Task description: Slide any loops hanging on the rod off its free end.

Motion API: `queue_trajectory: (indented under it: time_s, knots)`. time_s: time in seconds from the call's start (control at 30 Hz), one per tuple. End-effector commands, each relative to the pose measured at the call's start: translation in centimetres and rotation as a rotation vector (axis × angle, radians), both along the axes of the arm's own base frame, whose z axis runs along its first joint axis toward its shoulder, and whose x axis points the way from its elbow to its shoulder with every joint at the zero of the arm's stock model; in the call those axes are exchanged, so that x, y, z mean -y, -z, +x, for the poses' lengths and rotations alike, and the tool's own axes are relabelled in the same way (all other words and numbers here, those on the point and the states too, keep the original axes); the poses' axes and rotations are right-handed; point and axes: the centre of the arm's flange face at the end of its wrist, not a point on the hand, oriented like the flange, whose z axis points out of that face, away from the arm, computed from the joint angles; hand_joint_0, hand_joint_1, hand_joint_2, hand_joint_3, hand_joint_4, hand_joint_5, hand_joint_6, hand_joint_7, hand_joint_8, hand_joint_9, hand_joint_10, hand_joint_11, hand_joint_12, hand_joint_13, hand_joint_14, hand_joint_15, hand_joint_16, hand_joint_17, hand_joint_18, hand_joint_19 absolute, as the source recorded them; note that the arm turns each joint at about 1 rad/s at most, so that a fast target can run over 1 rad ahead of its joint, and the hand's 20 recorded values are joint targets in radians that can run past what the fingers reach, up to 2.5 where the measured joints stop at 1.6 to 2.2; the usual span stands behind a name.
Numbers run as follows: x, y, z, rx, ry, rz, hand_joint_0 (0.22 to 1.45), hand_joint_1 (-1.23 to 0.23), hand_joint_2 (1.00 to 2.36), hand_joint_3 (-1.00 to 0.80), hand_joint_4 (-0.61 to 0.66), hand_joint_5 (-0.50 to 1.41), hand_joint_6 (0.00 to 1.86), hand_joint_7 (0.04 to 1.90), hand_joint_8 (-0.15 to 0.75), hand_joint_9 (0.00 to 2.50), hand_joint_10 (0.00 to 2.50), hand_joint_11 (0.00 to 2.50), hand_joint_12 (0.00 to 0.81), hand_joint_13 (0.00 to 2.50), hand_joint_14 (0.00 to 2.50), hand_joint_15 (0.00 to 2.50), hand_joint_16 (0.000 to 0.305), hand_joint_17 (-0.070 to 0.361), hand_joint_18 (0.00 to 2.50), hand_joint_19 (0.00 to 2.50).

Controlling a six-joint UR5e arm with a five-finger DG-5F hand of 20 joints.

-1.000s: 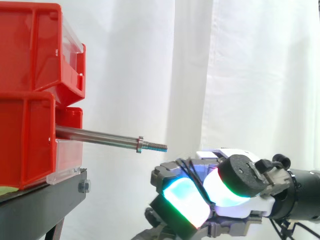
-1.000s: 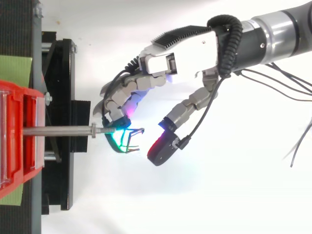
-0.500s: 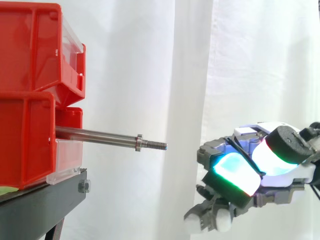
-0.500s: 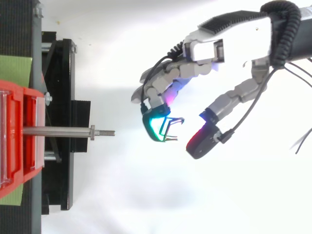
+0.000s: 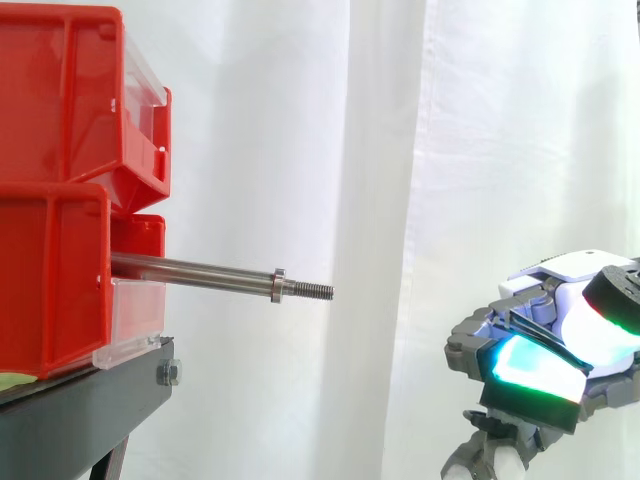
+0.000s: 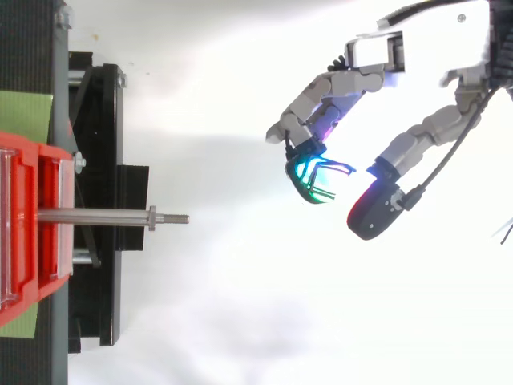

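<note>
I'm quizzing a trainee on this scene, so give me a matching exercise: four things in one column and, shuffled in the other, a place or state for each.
Things:
1. rod
2. loop
3. bins
4. stand

Places or states:
A. black, underneath the bins
B. hooked on the hand, well apart from the rod
C. red, stacked one on the other
D. sticks out from the bins, nothing hanging on it

Pairs: 1-D, 2-B, 3-C, 4-A

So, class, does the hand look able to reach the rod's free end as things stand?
Probably yes: only open space separates the hand from the rod, though a thin loop is hooked on its fingers.
</note>
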Motion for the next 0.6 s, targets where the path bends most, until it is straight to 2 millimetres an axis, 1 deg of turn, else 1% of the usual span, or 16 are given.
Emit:
queue_trajectory:
  time_s: [0.0,0.13,0.33,0.5,0.57]
  knots:
    - [-0.08,0.01,-0.06,-0.008,0.004,0.009,0.58,-0.8,1.0,-0.5,0.18,-0.17,0.87,1.44,0.268,0.67,0.01,0.18,0.272,0.53,0.0,0.0,0.037,0.084,0.42,0.0]
    - [0.03,-0.03,-0.08,-0.013,0.008,0.022,0.55,-0.83,1.0,-0.5,0.19,-0.17,0.86,1.44,0.27,0.67,0.01,0.17,0.278,0.54,0.0,0.0,0.038,0.087,0.43,0.0]
    - [0.03,-0.06,-0.11,-0.022,0.011,0.04,0.52,-0.92,1.0,-0.5,0.2,-0.17,0.86,1.43,0.273,0.67,0.01,0.18,0.285,0.54,0.0,0.0,0.04,0.09,0.44,0.0]
    - [0.1,-0.18,-0.14,-0.03,0.012,0.05,0.49,-0.93,1.0,-0.5,0.2,-0.18,0.86,1.41,0.279,0.67,0.01,0.18,0.295,0.54,0.0,0.0,0.042,0.094,0.46,0.0]
    - [0.05,-0.69,-0.1,-0.047,0.008,0.059,0.48,-0.92,1.0,-0.5,0.21,-0.18,0.86,1.39,0.279,0.67,0.01,0.18,0.299,0.54,0.0,0.0,0.042,0.096,0.46,0.0]
